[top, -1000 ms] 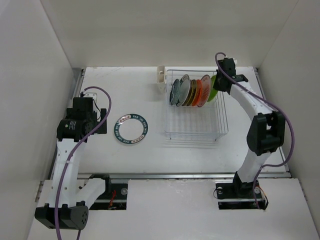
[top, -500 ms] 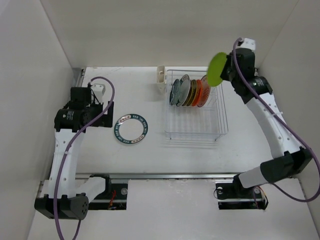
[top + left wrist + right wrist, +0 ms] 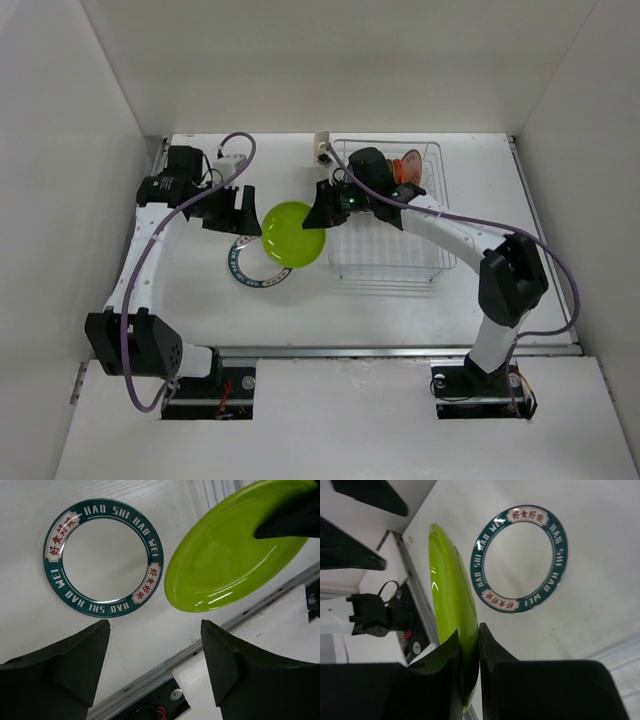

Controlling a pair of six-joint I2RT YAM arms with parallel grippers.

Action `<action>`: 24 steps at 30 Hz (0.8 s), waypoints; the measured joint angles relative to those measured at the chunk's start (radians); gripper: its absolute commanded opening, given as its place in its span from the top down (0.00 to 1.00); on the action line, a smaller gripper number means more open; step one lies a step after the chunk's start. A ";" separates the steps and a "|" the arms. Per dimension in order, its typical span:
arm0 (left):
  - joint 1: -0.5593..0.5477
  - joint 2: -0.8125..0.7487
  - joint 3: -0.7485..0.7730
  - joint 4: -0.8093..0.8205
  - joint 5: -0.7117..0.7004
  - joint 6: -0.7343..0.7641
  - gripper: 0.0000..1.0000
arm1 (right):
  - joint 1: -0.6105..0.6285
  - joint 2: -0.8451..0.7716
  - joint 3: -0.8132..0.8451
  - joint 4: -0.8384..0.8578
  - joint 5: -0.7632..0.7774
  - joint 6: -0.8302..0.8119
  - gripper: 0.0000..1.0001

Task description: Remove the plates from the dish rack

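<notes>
The right gripper (image 3: 322, 208) is clamped on the rim of the lime green plate (image 3: 293, 234), holding it tilted just left of the dish rack (image 3: 392, 262) and partly over the teal-rimmed plate (image 3: 238, 262), which lies flat. Further left of the rack, the left gripper (image 3: 233, 210) hangs beside the green plate, fingers spread wide and empty; other plates (image 3: 408, 167) stand at the rack's far end

Seen from above, the green plate (image 3: 292, 235) covers the right side of the teal plate (image 3: 248, 264). The right arm (image 3: 440, 222) hides most of the plates in the rack (image 3: 400, 262). Only an orange one (image 3: 410, 165) and a patterned reddish-orange one show, so their number cannot be told. The left wrist view cuts the green plate off at its top edge. In the right wrist view it is edge-on, with its lower part hidden between the right hand's (image 3: 468, 632) fingers.
</notes>
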 measured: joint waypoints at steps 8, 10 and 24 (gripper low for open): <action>0.000 0.081 -0.062 0.041 0.036 0.019 0.45 | 0.008 0.066 -0.008 0.158 -0.154 0.061 1.00; 0.000 0.094 -0.062 0.056 0.054 0.018 0.57 | 0.016 0.095 -0.005 0.178 -0.168 0.067 1.00; 0.007 0.175 -0.036 0.003 0.156 0.096 1.00 | 0.024 0.156 0.000 0.196 -0.218 0.108 1.00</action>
